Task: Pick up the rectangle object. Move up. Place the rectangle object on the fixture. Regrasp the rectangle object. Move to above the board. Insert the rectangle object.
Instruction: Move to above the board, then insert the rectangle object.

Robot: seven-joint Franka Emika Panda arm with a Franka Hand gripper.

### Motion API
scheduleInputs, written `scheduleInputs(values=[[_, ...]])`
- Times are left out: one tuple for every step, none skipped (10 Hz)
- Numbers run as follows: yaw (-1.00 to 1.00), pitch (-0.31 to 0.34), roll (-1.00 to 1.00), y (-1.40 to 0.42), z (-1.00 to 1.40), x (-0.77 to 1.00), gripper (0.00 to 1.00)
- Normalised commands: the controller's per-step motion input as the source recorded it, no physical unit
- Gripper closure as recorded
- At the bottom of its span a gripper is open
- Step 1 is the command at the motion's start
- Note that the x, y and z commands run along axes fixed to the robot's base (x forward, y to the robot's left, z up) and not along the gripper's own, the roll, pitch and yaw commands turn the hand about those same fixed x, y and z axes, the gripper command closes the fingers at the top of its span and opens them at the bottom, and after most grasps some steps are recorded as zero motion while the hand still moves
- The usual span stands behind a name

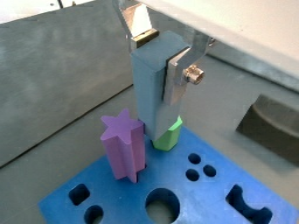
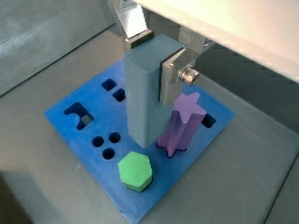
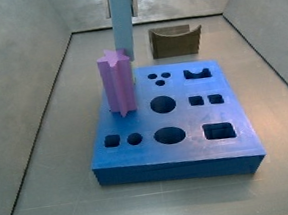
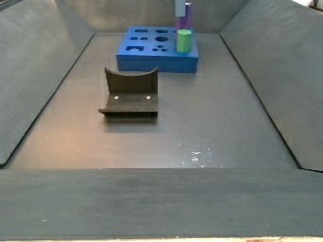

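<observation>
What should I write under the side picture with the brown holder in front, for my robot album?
The empty fixture sits up front; far behind, the gripper holds the rectangle object upright over the board, beside a green peg.

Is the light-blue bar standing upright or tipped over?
Upright: the rectangle object stands vertical over the board, clamped by the end effector.

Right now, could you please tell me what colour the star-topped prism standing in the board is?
The star-topped prism is purple, clearest in a side view.
</observation>
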Motion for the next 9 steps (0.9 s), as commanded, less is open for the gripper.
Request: scheduleInputs(values=[[-0.01, -0.087, -0.52, 0.02, 0.01, -0.05, 1.0], [-0.01, -0.07, -0.38, 0.02, 0.01, -0.04, 1.0], [0.0, 0.0, 0.05, -0.04, -0.01, 0.0, 1.0], [0.0, 0.0, 0.05, -0.05, -0.01, 0.0, 1.0], [0.0, 0.0, 0.09, -0.05, 0.01, 0.0, 1.0], [0.0, 0.023, 0.33, -0.01, 0.41, 0.0, 1.0], [-0.23, 0.0, 0.52, 0.0, 0.88, 0.0, 1.0], [-0.26, 0.0, 0.54, 0.0, 1.0, -0.01, 1.0], [-0.36, 0.0, 0.35, -0.05, 0.84, 0.0, 1.0]])
